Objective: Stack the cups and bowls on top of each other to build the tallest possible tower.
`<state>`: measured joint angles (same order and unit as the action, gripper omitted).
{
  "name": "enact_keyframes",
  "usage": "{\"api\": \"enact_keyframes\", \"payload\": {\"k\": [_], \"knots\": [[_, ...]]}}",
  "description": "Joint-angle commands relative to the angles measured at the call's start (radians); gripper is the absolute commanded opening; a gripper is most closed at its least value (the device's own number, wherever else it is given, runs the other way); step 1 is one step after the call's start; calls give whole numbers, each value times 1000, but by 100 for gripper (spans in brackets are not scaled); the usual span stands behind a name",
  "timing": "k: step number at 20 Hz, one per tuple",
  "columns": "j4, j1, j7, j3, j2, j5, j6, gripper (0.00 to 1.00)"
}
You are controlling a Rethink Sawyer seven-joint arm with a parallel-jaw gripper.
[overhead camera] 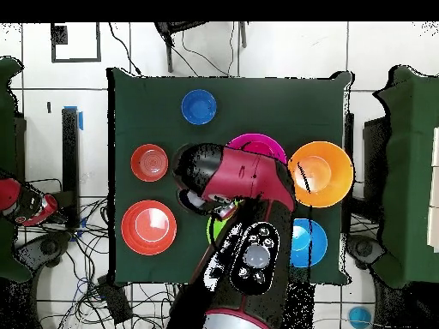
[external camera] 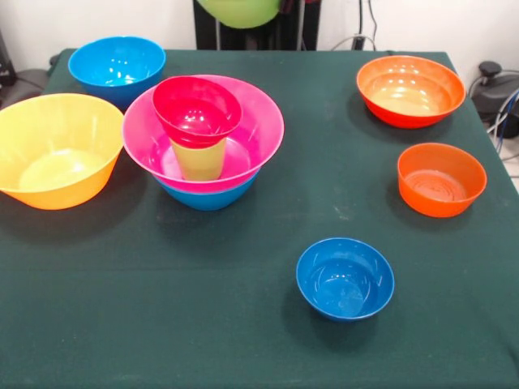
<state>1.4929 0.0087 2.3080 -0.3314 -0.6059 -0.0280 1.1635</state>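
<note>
Crimson bowl (external camera: pixel 197 109) on lime cup (external camera: pixel 199 159), pink bowl (external camera: pixel 259 121), blue bowl (external camera: pixel 207 198), dark green tablecloth (external camera: pixel 243 324).

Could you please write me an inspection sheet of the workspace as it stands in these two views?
Surface: dark green cloth-covered table, no spills seen.
Tower: medium blue bowl at the bottom, large pink bowl in it, lime cup standing in the pink bowl, small crimson bowl on the cup.
Green bowl: above the table's far edge, below the arm; held by the gripper.
Loose bowls: yellow-orange bowl, blue bowl, large orange bowl, red-orange bowl, small blue bowl.
Clutter: nothing seen on the table.
Gripper: partly hidden under the arm in the overhead view; closed on the green bowl.
Cables: loose on the floor beside the table.
Surroundings: white tiled floor.
</note>
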Motion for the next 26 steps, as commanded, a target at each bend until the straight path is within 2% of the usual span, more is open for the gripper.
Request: {"api": "enact_keyframes", "payload": {"k": [1,6,11,16,26], "knots": [[-183,21,-20,34,-24,109,143,0],[-221,16,-23,43,-24,127,130,0],[-221,-8,-29,79,-12,95,17,0],[-258,-10,-3,86,41,103,-75,0],[-290,-2,3,92,75,91,-154,0]]}}
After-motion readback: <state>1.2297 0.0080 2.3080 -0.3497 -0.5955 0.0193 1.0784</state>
